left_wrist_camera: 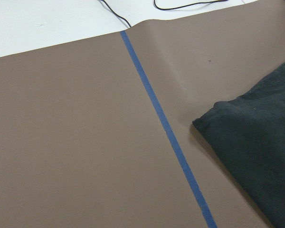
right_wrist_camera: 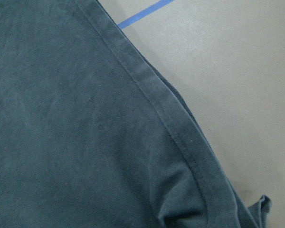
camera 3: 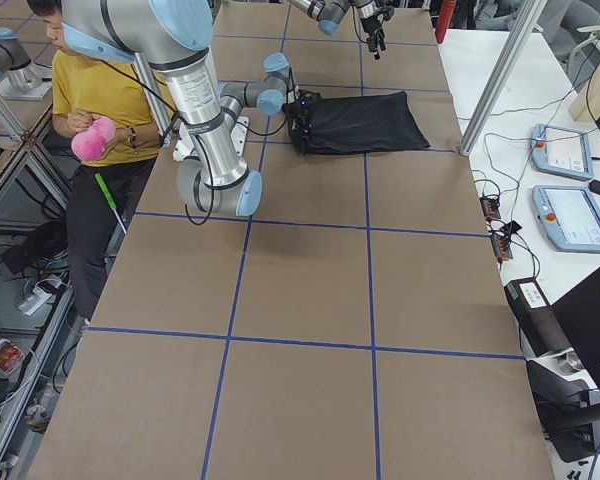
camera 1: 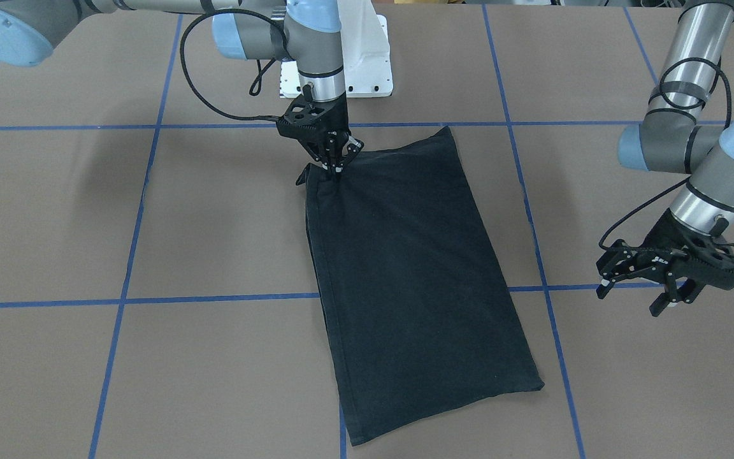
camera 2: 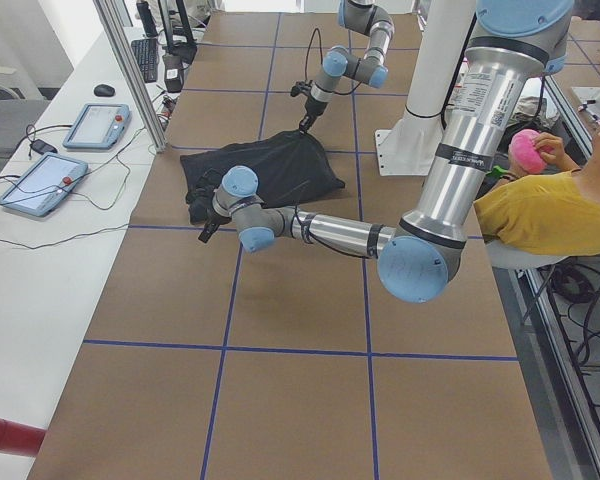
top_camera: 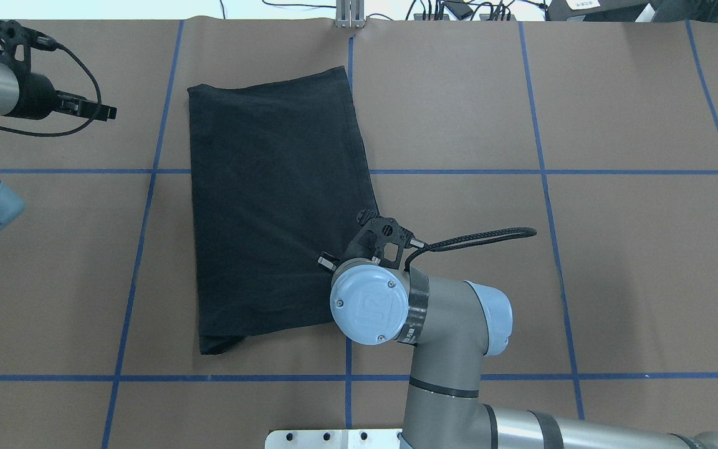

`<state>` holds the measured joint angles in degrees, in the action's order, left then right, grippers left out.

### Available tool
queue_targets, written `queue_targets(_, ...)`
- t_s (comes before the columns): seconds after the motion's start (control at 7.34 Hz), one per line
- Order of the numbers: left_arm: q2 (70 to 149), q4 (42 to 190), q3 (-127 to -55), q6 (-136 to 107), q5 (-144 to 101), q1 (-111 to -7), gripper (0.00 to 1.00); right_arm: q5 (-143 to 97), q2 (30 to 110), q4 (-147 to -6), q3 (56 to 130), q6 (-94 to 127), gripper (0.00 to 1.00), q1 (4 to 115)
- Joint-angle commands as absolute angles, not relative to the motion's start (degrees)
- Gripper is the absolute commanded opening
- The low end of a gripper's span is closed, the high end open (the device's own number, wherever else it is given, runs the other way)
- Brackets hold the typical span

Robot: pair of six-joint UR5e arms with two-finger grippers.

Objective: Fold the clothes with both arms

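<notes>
Person [camera 2: 550, 210]: in a yellow top, seated behind the robot's side of the worktop, with a pink object [camera 2: 528, 150] in hand.
Mount base [camera 1: 367, 57]: white, on the worktop edge nearest the robot.
Right arm [top_camera: 434, 312]: reaches forward from the base, its wrist bent down over the shirt's near corner.
Right tool [camera 1: 335, 164]: fingers pressed together on the T-shirt corner closest to the base. The cloth puckers toward the pinch (the wrist camera shows only hem, brown sheet and a bit of tape).
T-shirt [camera 1: 405, 268]: black, folded into a long narrow rectangle. Its near end is lifted, the rest lies slantwise across the middle of the worktop, over a tape crossing.
Worktop [camera 1: 214, 223]: brown sheet marked into squares by blue tape [camera 1: 214, 298].
Left arm [camera 1: 692, 64]: on the robot's left, elbow raised and forearm angled down.
Left tool [camera 1: 633, 298]: fingers spread, hovering over bare sheet, well apart from the shirt and level with its far half.
Cables [top_camera: 459, 9]: trailing beyond the far edge of the sheet.
</notes>
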<state>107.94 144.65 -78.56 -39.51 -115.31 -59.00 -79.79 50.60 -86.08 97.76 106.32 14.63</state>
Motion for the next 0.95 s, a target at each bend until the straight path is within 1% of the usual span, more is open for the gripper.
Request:
queue_targets(0.0, 107.8, 144.5, -85.7, -52.1, -115.2, -53.2, 1.00, -79.0, 50.5, -86.3, 97.9, 106.9, 0.00, 13.9)
queue_targets(0.14, 106.9, 144.3, -90.7, -60.6, -115.1, -48.9, 1.00, -79.0, 50.5, -86.3, 98.0, 106.9, 0.00, 14.0)
queue_targets(0.27, 104.2, 144.2, -96.7, -68.1, -113.6, -44.5, 1.00, -79.0, 50.4, -86.3, 98.0, 106.9, 0.00, 14.0)
queue_targets(0.41, 99.3, 144.2, -103.2, -74.9, -109.6, -39.2, 1.00, -78.9, 50.7, -86.3, 98.0, 107.0, 0.00, 13.9)
queue_targets(0.54, 96.1, 144.2, -108.0, -83.7, -103.2, -33.3, 1.00, -78.6, 50.8, -86.3, 98.0, 107.1, 0.00, 13.9)
queue_targets(0.68, 95.4, 144.2, -109.2, -91.9, -97.4, -28.5, 1.00, -78.2, 50.9, -86.3, 98.0, 107.1, 0.00, 13.9)
queue_targets(0.82, 94.3, 144.1, -109.3, -93.7, -93.7, -25.1, 1.00, -78.2, 50.9, -86.3, 98.0, 107.1, 0.00, 13.9)
